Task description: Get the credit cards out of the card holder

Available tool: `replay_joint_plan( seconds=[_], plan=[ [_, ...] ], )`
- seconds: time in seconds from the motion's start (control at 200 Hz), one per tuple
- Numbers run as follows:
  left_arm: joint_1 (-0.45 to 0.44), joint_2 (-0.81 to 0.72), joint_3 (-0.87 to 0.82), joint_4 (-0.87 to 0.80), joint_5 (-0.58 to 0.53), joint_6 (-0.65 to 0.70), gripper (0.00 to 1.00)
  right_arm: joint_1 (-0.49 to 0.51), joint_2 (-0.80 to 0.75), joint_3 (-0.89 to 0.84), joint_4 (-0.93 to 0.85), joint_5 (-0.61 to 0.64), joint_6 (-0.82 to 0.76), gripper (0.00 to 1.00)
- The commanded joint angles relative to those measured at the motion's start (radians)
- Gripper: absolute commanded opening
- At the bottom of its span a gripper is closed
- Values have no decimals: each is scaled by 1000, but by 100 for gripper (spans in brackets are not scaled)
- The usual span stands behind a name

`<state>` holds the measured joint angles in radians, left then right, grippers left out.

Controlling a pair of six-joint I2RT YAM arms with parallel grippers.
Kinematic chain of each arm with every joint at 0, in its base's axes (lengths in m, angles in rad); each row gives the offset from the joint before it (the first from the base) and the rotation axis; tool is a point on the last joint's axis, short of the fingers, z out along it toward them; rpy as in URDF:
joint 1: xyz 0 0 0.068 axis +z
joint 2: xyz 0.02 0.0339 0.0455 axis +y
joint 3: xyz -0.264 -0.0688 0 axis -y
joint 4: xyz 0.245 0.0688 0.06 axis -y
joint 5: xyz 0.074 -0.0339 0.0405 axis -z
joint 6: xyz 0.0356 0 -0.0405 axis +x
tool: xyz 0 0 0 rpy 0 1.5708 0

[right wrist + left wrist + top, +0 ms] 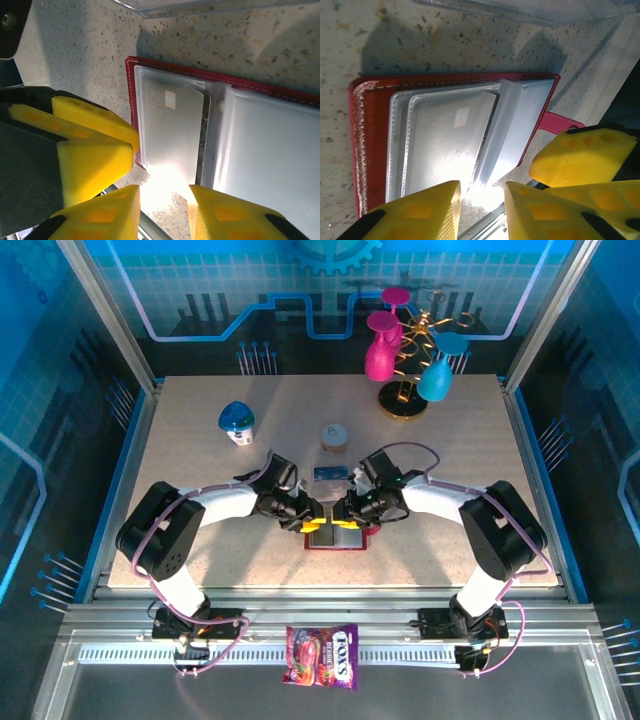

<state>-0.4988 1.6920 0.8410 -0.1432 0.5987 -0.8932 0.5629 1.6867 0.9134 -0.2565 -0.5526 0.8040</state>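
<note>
Extraction step: the card holder (370, 125) lies open on the desk (200, 540), with the spread left end effector (482, 194) and spread right end effector (164, 196) at its edge, where a pocketed credit card (172, 125) likely needs pinching next.

Robot lab or demo cell: speckled worktop (200, 550) caged by aluminium frame posts (110, 310), blue circuit-and-gear wall panels (300, 290), left arm (165, 535), right arm (505, 530) bolted to slotted rail (330, 622).

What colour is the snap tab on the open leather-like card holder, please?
The snap tab is pinkish red, clearest in the left wrist view.
</note>
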Motion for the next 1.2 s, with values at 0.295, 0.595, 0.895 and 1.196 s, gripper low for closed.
replay_joint_plan(
  seconds=[0.295,0.595,0.895,1.196],
  plan=[
    [17,6,-44,17,9,-16,11,40,80,53,3,17,1,21],
    [24,20,-65,17,3,-3,7,55,114,78,-21,38,-12,22],
    [26,30,-68,9,6,5,7,66,142,92,-37,50,-18,26],
    [28,46,-53,-3,10,11,7,67,147,92,-66,74,-31,30]
  ],
)
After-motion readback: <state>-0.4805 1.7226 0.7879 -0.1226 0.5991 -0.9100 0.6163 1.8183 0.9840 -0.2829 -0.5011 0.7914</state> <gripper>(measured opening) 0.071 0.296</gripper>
